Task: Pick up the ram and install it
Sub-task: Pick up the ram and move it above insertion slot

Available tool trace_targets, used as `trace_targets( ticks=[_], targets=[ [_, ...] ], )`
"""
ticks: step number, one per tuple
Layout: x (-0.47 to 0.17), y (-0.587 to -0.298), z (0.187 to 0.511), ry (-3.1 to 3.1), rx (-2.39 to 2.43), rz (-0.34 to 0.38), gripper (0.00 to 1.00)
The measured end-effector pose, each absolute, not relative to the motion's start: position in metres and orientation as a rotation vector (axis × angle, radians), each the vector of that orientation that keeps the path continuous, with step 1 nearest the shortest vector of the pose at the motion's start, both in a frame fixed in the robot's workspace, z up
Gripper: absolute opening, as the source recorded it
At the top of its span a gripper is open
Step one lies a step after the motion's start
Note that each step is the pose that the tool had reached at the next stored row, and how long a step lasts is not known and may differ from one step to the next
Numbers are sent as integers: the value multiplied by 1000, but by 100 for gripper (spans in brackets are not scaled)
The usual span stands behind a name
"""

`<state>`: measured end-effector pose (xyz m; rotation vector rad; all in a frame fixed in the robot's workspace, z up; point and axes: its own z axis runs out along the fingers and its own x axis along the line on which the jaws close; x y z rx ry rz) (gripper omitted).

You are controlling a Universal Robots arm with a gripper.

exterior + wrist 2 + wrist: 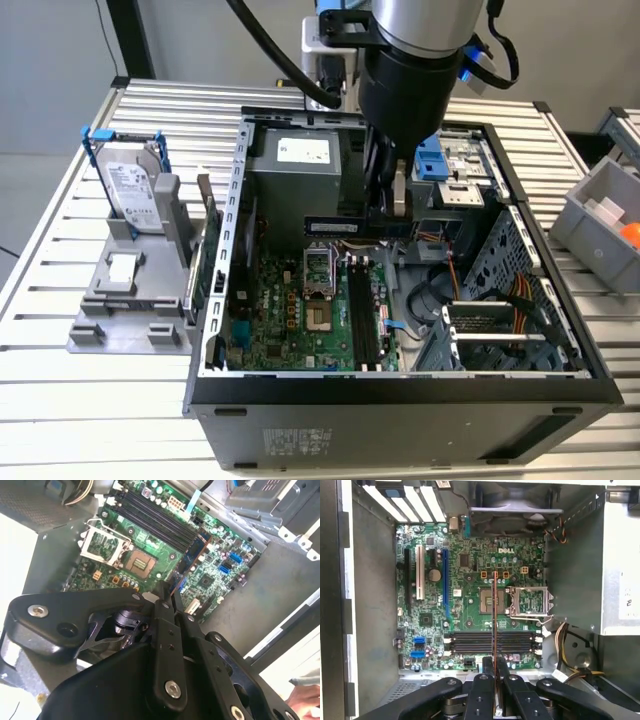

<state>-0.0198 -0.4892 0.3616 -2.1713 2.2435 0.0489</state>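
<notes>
Gripper (388,210): my fingers are pressed narrow on the ram (340,226), one from each side.
Ram: a thin dark stick that I hold level in the air, inside the open computer case (400,410) and not touching the board.
Motherboard (300,310): green, flat on the bottom of the case, under the ram.
Memory slots (470,642): long and black; in the first wrist view the ram's edge runs across them.
Hard drive (132,188): upright in a gray holder (115,305), outside the case at the exterior view's left, well apart from me.
</notes>
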Motion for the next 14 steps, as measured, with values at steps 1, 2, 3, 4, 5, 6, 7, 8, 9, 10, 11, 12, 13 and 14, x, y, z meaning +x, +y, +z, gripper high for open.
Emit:
trace_targets(
  ticks=[1, 2, 3, 4, 5, 6, 7, 8, 9, 10, 11, 12, 13, 14],
  targets=[
    [-18, -489, 361, 2249, -2165, 49, 0],
    [-17, -489, 361, 2255, -2159, 49, 0],
    [-16, -489, 360, 2260, -2153, 49, 0],
    [-14, -488, 360, 2265, -2149, 49, 0],
    [-13, -488, 360, 2269, -2145, 48, 0],
    [-11, -488, 360, 2270, -2143, 48, 0],
    [-10, -488, 360, 2271, -2142, 49, 0],
    [-9, -488, 360, 2271, -2142, 48, 0],
    [-9, -488, 360, 2271, -2142, 48, 0],
    [-9, -488, 360, 2271, -2142, 48, 0],
    [-8, -488, 360, 2271, -2142, 48, 0],
    [-8, -488, 360, 2271, -2142, 48, 0],
    [-8, -488, 360, 2271, -2142, 48, 0],
    [-8, -488, 359, 2271, -2142, 48, 0]
  ],
)
